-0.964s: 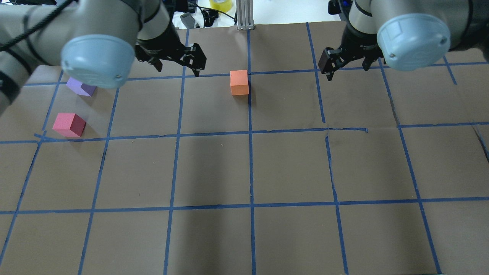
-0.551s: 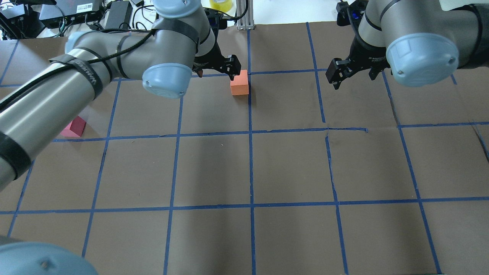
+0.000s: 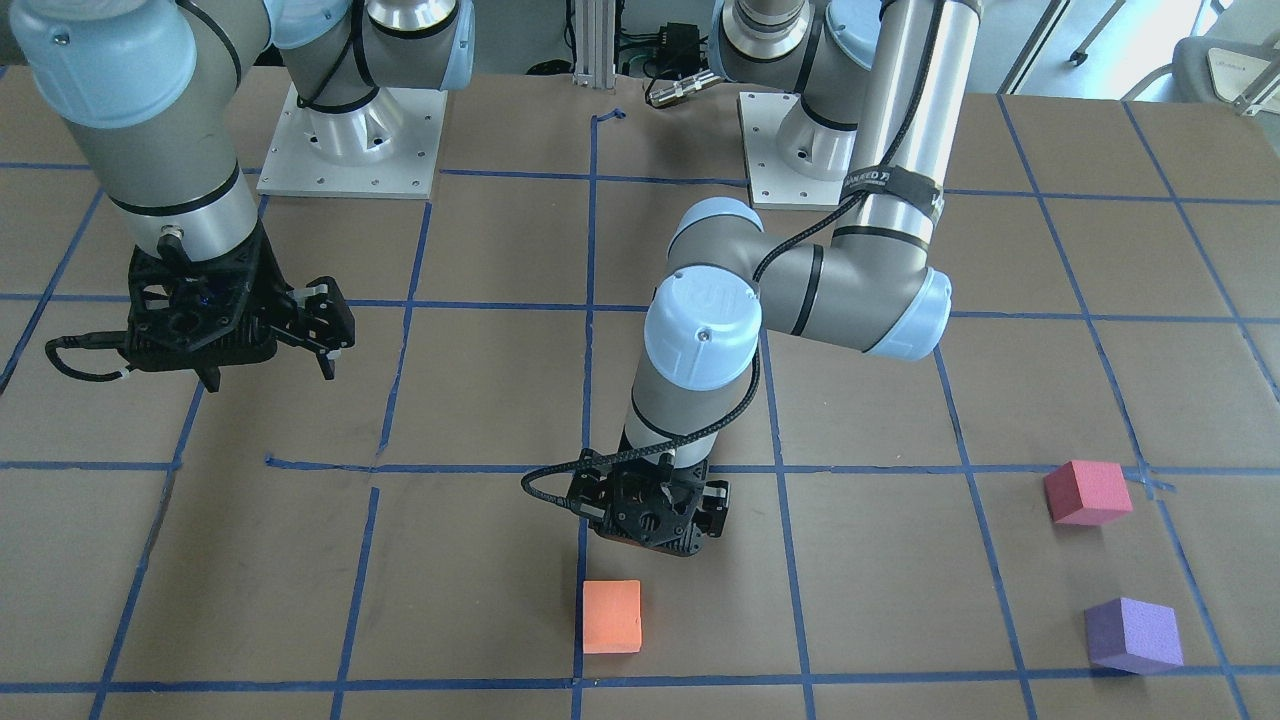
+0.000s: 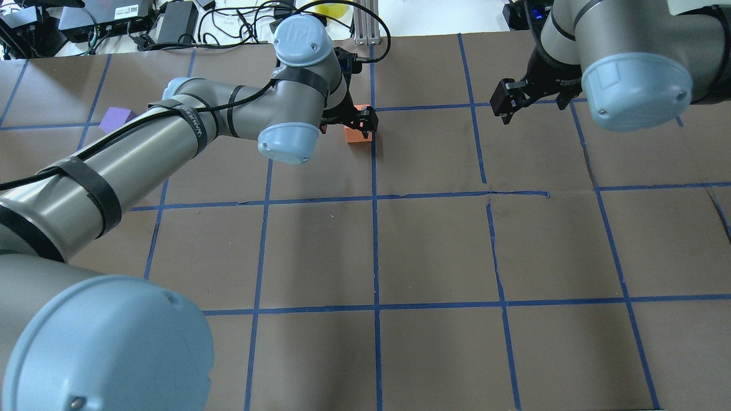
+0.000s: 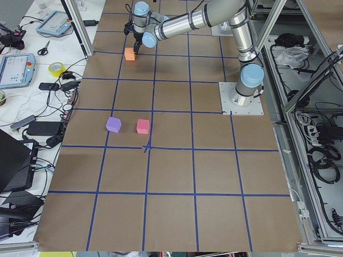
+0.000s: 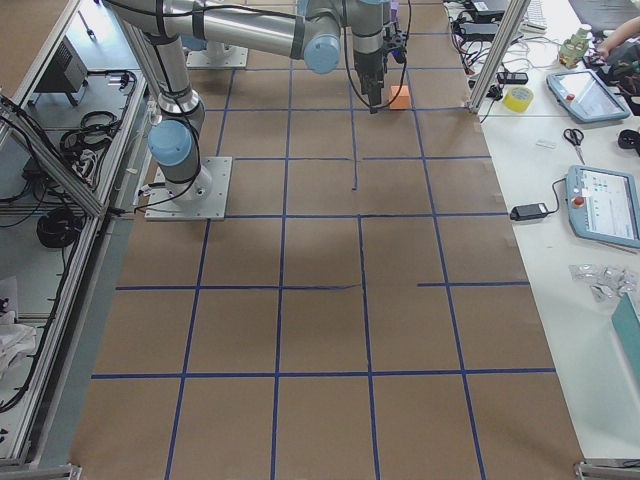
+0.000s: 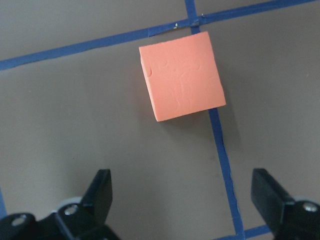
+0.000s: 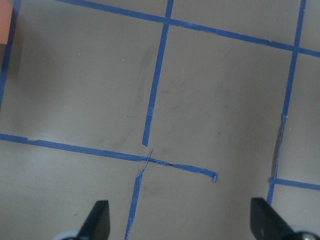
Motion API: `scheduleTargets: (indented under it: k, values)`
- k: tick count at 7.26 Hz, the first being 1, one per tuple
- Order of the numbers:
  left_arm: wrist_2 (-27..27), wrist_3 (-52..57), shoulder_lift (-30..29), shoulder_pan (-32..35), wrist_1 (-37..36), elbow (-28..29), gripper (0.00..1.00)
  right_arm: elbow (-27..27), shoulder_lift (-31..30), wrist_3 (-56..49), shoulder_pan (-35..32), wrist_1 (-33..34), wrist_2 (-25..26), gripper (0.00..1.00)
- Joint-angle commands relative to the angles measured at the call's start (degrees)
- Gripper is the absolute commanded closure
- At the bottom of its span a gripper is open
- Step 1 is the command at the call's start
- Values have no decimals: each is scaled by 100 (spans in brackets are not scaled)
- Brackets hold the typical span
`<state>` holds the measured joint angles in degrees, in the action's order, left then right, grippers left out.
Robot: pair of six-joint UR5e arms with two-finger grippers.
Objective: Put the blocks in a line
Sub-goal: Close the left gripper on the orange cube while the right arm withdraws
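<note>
Hovering in the left wrist view, the left gripper has its fingers spread wide, grasping nothing, and the orange block lies ahead of the fingertips, centred between them and touching neither. In the right wrist view the right gripper is also released, its fingers over the taped table. In the front-facing view the pink-red block and purple block sit near each other, well apart from both grippers' fingers.
</note>
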<state>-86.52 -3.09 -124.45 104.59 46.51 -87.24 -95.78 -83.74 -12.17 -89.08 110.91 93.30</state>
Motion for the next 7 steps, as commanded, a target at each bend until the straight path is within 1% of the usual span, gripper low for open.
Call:
scheduleTargets:
  k: [1,3,4,5,6,7]
  values:
    - [92,-104,-271,43,-211,5,0,16,-63,4,-4,18,-31,0]
    - [92,-104,-526,79,-589,5,0,-10,-221,4,-13,-34,-31,0]
    - [31,-113,-614,105,-651,5,2,-54,-274,12,-13,-60,-14,0]
    - [21,-104,-650,105,-660,5,23,-54,-300,21,-13,-191,-13,0]
    - [30,-113,-650,96,-669,22,96,-54,-405,21,-13,-375,-5,0]
    - [82,-522,-650,96,-704,92,100,-63,-528,134,-13,-560,-5,0]
